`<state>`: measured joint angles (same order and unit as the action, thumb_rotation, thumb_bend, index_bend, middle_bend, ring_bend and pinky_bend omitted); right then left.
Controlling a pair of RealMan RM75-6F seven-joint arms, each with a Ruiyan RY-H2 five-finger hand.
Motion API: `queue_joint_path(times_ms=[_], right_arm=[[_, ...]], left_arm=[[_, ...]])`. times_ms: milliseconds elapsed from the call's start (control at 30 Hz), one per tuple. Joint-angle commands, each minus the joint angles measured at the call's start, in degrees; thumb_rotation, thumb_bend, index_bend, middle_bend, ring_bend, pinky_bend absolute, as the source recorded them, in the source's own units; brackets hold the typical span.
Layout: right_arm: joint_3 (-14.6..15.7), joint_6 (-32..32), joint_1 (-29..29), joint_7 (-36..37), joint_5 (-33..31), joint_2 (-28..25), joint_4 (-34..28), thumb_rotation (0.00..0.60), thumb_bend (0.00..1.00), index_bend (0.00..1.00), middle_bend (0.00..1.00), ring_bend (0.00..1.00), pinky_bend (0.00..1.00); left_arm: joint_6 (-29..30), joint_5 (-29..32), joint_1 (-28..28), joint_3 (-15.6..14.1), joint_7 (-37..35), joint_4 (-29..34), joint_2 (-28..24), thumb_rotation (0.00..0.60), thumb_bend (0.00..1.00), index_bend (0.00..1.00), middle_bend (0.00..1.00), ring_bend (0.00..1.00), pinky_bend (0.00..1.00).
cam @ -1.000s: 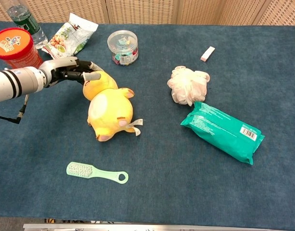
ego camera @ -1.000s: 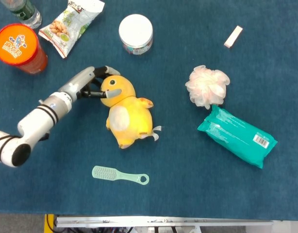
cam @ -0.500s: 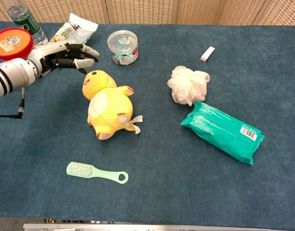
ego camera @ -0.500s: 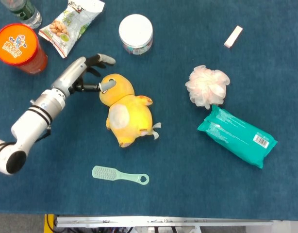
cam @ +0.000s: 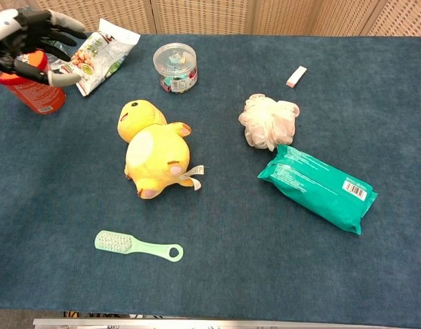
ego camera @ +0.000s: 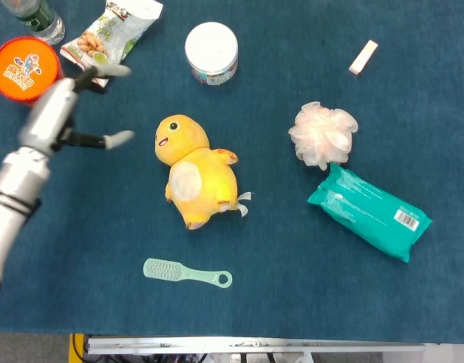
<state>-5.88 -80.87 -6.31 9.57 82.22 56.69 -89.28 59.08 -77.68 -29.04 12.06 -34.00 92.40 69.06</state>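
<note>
The blue table (ego camera: 307, 295) carries the yellow duck plush (ego camera: 193, 178) on its back left of centre, with the teal wipes pack (ego camera: 369, 211) and pink bath pouf (ego camera: 323, 134) to its right and the green brush (ego camera: 185, 272) nearer. A second ago the left hand (ego camera: 57, 112) had its fingers on the plush's head; now it is lifted away to the far left by the orange canister (ego camera: 22, 68) and snack bag (ego camera: 111, 36), fingers spread and empty. The plush is released and barely shifted; the right hand is out of sight.
</note>
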Motion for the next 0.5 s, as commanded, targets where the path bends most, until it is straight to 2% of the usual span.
queue_joint_path(times_ms=[33, 267, 500], right_arm=[[0.1, 1.5, -0.4, 0.5, -0.7, -0.2, 0.8, 0.600, 0.14, 0.19, 0.19, 0.08, 0.09], [0.3, 3.8, -1.3, 0.0, -1.4, 0.3, 1.7, 0.600, 0.16, 0.19, 0.19, 0.08, 0.09], [0.9, 4.7, -2.1, 0.0, 0.2, 0.4, 0.8, 0.600, 0.16, 0.19, 0.19, 0.08, 0.09]], left_arm=[[7.3, 0.1, 4.8, -1.0, 7.4, 1.7, -2.9, 0.600, 0.14, 0.24, 0.24, 0.21, 0.27], [18.2, -0.2, 12.0, -4.2, 18.8, 0.8, -3.4, 0.600, 0.14, 0.24, 0.24, 0.21, 0.26], [26.3, -2.9, 18.2, -7.9, 25.6, -0.1, -2.5, 0.600, 0.14, 0.24, 0.24, 0.21, 0.24]])
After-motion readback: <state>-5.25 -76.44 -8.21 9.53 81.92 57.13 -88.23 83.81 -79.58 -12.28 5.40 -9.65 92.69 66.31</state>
